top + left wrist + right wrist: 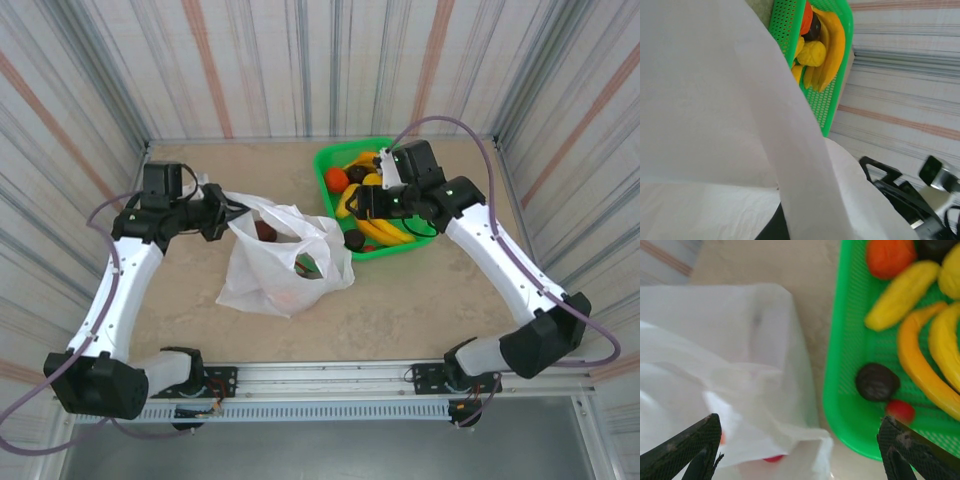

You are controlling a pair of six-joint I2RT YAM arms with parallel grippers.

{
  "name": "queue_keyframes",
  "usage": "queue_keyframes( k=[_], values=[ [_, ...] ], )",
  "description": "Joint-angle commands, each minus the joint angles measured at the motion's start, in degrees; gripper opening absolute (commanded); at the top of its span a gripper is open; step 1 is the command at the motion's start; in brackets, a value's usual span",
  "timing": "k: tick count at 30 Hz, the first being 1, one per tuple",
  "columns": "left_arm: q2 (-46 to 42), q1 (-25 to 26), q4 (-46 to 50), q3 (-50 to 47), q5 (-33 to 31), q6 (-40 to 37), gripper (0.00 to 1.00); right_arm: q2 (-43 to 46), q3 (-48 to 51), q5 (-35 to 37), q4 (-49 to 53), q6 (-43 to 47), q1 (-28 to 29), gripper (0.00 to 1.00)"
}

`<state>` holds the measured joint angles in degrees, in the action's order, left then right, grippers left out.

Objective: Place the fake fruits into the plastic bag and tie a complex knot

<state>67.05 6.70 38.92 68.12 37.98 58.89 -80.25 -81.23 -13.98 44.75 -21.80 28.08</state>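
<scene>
1. Left of the green basket (332, 160), just beside its near-left corner, you have one plastic bag (280, 275). It is thin, translucent white, and lies on the table (450, 300) with its mouth open.
2. Inside that bag, and so left of the basket, you can count a maroon fruit (265, 230) near the mouth and a green piece (309, 266) on the side nearer the basket. A red patch (774, 458) shows through the film, but you cannot tell what it is.
3. Your left gripper (230, 215) sits on the side of the bag away from the basket. Its fingers are clenched, and from overhead the bag's upper edge is drawn up to their tips, so it is grasping the bag. A white strip of that bag crosses its wrist camera.
4. Your right gripper (362, 203) is above the basket's left rim. Its fingers (690, 445) are spread wide with nothing between them. One tip hangs over the bag, the other over the basket's near-left corner.
5. Within the basket, in its left part:
   - an orange fruit (890, 257) toward the far end
   - a long yellow fruit (900, 295) beside it
   - curved bananas (920, 365)
   - a dark round fruit (877, 382) close to the left wall
   - a small red fruit (900, 411), just beside the dark one on the near-rim side
6. Also in the basket, a bumpy yellow fruit (812, 52) lies against the bananas.
</scene>
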Motion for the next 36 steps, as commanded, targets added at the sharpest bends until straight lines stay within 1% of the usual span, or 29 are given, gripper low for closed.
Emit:
queue_keyframes(
  k=[1,4,9,15,20,30,36],
  values=[
    [-1.3,-0.5,1.5,-0.6,1.5,-1.5,0.05,-3.1,2.2,2.5,5.9,2.7,-1.6,0.82],
    [-1.5,-0.5,1.9,-0.4,1.5,-1.6,0.05,-7.4,2.0,4.5,7.3,3.4,-2.2,0.78],
    [-1.7,-0.5,2.1,-0.4,1.3,-1.6,0.05,-14.4,1.3,5.1,5.6,3.4,-2.2,0.74],
    [-1.8,-0.6,2.4,-0.4,1.2,-1.7,0.05,-21.7,-0.6,7.7,4.5,0.9,-2.2,0.69],
    [-1.8,-0.6,2.5,-0.4,1.3,-1.9,0.05,-24.6,-1.0,6.7,1.4,-1.2,-1.8,0.7],
    [-1.8,-0.7,2.2,-0.8,1.4,-2.1,0.05,-29.6,-3.8,7.3,1.2,-1.4,0.0,0.7],
    [-1.7,-0.7,2.1,-0.8,1.5,-2.0,0.05,-34.1,-5.9,9.4,2.5,-0.9,1.2,0.7]
  ],
)
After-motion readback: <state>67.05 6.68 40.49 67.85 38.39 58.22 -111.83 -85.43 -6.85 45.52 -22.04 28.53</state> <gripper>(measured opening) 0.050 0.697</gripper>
